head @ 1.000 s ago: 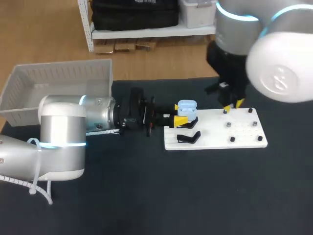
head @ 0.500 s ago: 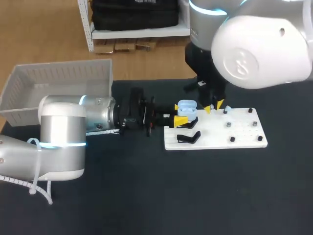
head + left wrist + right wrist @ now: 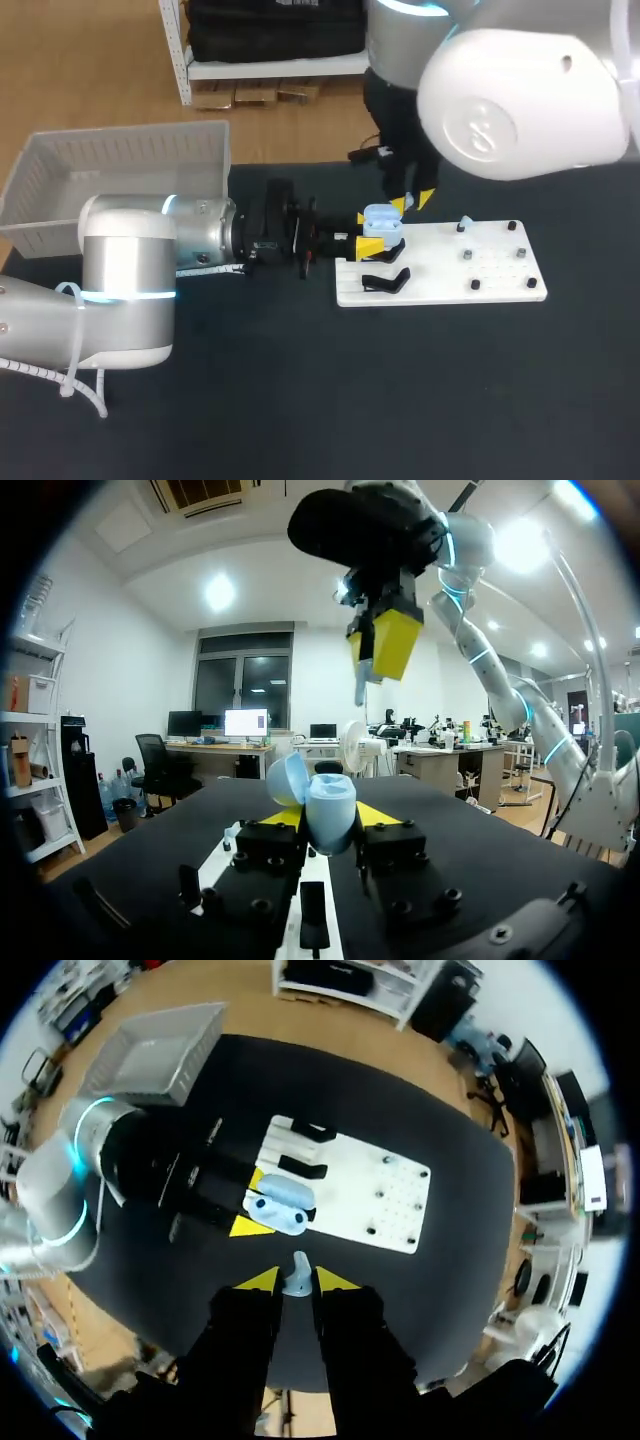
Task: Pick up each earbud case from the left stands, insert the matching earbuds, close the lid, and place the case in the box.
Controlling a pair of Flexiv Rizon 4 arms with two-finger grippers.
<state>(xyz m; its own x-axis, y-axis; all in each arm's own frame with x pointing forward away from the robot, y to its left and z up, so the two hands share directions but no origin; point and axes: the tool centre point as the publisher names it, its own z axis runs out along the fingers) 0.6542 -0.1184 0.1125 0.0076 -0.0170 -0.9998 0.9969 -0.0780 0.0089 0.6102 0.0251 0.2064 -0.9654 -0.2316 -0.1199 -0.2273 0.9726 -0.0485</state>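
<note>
Left gripper (image 3: 371,236) is clamped on the open light-blue earbud case (image 3: 382,221), over the 10 o'clock corner of the white stand board (image 3: 490,280). Right gripper (image 3: 412,202) hangs at the case's 1 o'clock, nearly closed, pinching a pale earbud (image 3: 296,1272). The box (image 3: 60,170) sits well off at 10 o'clock.

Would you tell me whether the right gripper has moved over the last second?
Yes. The right gripper has moved left along the far edge of the white board, ending beside the open blue case.
</note>
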